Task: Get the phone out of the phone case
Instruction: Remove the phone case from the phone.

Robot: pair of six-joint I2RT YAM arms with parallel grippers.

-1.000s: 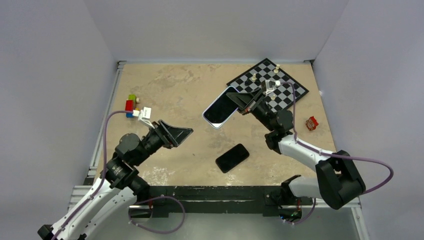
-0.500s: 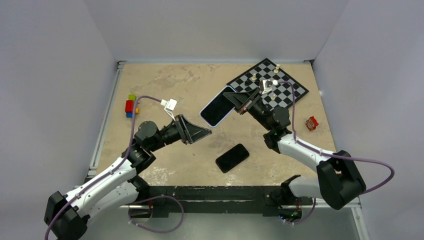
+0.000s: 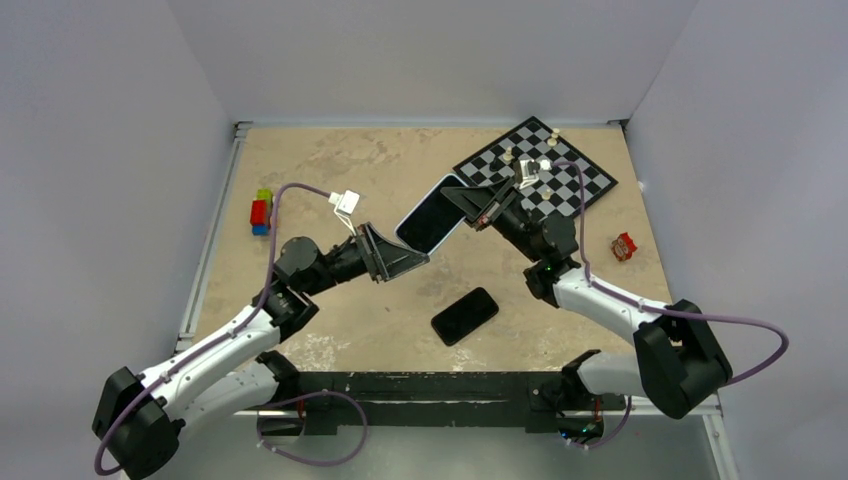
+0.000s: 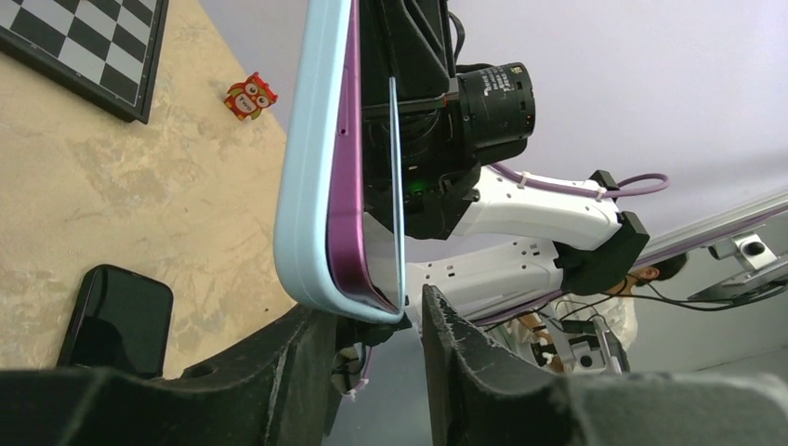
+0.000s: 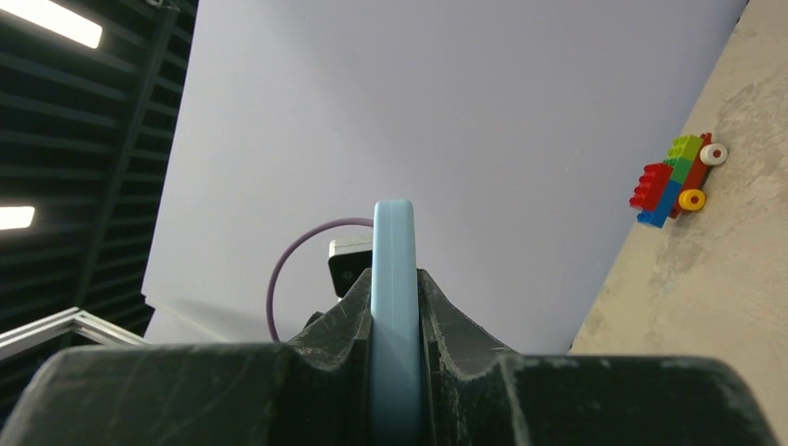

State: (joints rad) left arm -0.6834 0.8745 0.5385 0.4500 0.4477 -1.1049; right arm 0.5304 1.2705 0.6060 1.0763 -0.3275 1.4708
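The phone (image 3: 432, 218), dark screen up, sits in a light-blue phone case (image 3: 403, 234) held tilted above the table. My right gripper (image 3: 458, 197) is shut on the case's far end; its wrist view shows the case edge (image 5: 393, 242) pinched between both fingers. My left gripper (image 3: 412, 250) has come to the phone's near lower corner. In the left wrist view the case (image 4: 302, 186) and the phone's purple side (image 4: 342, 186) dip between the left gripper's (image 4: 372, 307) fingers. The jaws stand partly open, with a gap showing on the screen side.
A second black phone (image 3: 465, 315) lies flat on the table below the held one. A chessboard (image 3: 565, 180) with a few pieces is at the back right, a small red owl toy (image 3: 624, 246) to its right. Toy bricks (image 3: 262, 210) lie at the left edge.
My left arm has swung right and forward to the phone's lower corner, and its jaws have narrowed. The right gripper has shifted the cased phone slightly left.
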